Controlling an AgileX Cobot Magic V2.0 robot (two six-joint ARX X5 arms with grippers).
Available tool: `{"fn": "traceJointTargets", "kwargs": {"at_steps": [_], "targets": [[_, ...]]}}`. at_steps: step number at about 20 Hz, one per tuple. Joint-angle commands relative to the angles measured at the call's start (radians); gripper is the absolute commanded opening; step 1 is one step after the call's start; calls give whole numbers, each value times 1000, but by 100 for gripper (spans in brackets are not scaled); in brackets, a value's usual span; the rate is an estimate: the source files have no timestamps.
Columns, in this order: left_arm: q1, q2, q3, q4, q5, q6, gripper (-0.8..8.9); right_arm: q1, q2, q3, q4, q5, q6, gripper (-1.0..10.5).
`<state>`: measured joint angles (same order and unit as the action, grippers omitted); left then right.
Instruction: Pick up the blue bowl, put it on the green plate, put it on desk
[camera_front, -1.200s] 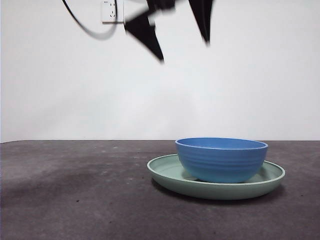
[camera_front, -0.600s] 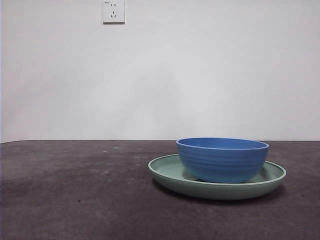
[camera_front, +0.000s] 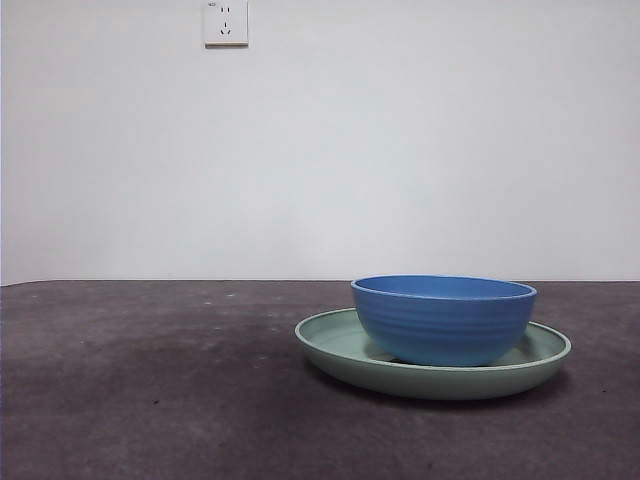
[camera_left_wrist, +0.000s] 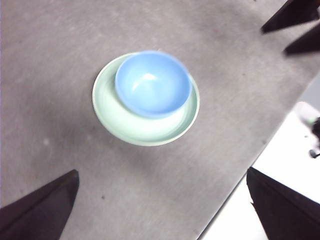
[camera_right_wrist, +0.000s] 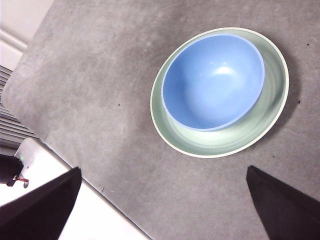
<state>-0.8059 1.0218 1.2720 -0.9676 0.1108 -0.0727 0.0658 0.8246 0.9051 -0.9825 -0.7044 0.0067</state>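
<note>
A ridged round blue bowl (camera_front: 444, 318) sits off-centre inside a glossy pale green plate (camera_front: 335, 348) on a scuffed dark grey desk (camera_front: 150, 390) before a plain white wall (camera_front: 400, 140), both grippers spread wide, empty, high above.

Your left gripper (camera_left_wrist: 160, 210) hangs high above the green plate (camera_left_wrist: 125, 125), well clear of it, with both jaws spread wide and nothing between them. Your right gripper (camera_right_wrist: 160, 210) is likewise raised well above the plate, jaws parted wide and empty. In the left wrist view the right gripper's two dark jaw tips show beyond the plate. Neither arm appears in the front view.
</note>
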Motion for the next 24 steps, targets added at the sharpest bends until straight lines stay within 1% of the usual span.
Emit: {"fn": "traceJointTargets", "kwargs": {"at_steps": [1, 3, 5, 10, 14, 16, 20, 22, 24], "targets": [[2, -96, -156, 68, 0, -27, 590, 4, 4, 13, 10, -3, -11, 610], [5, -191, -269, 96, 0, -31, 590, 4, 4, 13, 10, -3, -11, 610], [5, -246, -318, 108, 0, -34, 590, 4, 4, 13, 10, -3, -7, 610], [5, -341, -331, 89, 0, -33, 590, 4, 5, 13, 9, 1, 37, 610], [5, -422, -331, 92, -6, -12, 590, 4, 11, 13, 9, 29, 78, 609], [5, -455, -331, 92, -27, 14, 590, 5, 21, 13, 9, 46, 78, 609], [5, -504, -331, 90, -137, 63, 590, 5, 66, 13, 10, 83, 84, 609], [5, -520, -331, 83, -161, 77, 590, 5, 99, 13, 10, 98, 84, 609], [5, -535, -331, 72, -164, 93, 590, 5, 142, 13, 11, 132, 83, 609]]}}
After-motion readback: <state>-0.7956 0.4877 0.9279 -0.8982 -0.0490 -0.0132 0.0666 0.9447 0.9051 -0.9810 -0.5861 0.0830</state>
